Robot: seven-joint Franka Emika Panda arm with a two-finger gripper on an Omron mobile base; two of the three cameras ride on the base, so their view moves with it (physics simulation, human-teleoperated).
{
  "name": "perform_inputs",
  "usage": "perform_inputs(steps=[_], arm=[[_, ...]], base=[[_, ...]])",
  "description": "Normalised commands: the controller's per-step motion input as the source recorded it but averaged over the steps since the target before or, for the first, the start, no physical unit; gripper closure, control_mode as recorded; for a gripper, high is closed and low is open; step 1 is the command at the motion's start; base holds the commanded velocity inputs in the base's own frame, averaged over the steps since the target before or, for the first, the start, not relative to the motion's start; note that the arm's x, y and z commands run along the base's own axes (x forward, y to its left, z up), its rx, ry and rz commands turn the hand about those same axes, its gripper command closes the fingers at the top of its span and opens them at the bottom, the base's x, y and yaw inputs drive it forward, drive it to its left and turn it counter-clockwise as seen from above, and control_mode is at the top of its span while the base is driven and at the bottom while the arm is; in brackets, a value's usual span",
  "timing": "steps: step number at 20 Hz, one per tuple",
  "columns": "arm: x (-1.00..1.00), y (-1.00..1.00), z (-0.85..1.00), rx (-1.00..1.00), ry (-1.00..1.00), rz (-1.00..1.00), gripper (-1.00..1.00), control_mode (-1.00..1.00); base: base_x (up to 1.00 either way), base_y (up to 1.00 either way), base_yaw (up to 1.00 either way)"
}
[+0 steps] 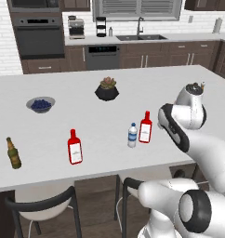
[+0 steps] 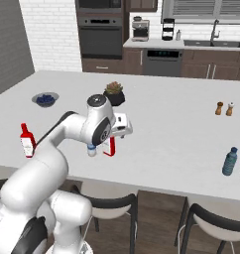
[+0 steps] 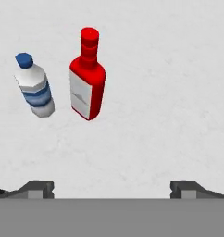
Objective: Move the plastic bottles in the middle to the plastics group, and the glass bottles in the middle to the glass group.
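Spread pincer (image 3: 112, 187) hangs above the surface (image 3: 169, 92); ahead stand 1 red bottle (image 3: 87, 76) and 1 clear bottle (image 3: 34, 85), blue-capped seen from the hand.

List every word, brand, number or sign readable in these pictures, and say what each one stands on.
No text can be read.
Middle red bottle: white label, grey marks too blurred to read.
Left red bottle: white label, faint marks too small to read.
Clear plastic bottle: blue label band, no lettering visible.
Olive-brown bottle: nothing legible.
Blue-teal bottle: nothing legible.
Dishwasher: a lit display strip, too small to read.
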Motion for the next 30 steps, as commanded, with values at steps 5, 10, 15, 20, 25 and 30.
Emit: perform_inputs(steps=[5, 10, 15, 20, 25, 30], arm=[[-0.01, 1.00, 0.00, 0.00, 0.00, 0.03, -1.00, -1.00], [0.00, 0.80, 0.14, 0.00, 0.01, 0.01, -1.00, -1.00], [0.00, 0.27, 0.04, 0.04, 0.00, 0.07, -1.00, -1.00], [0.31, 0.05, 0.00, 0.05, 0.00, 0.03, -1.00, -1.00], [0.53, 0.01, 0.10, 0.03, 0.04, 0.00, -1.00, -1.00], [0.48, 0.11, 0.05, -0.01, 0.23, -0.01, -1.00, -1.00]], base=[[0.00, 0.00, 0.00], [0.00, 0.00, 0.00], [0.00, 0.00, 0.00], [0.00, 0.00, 0.00], [0.00, 0.00, 0.00], [0.00, 0.00, 0.00]])
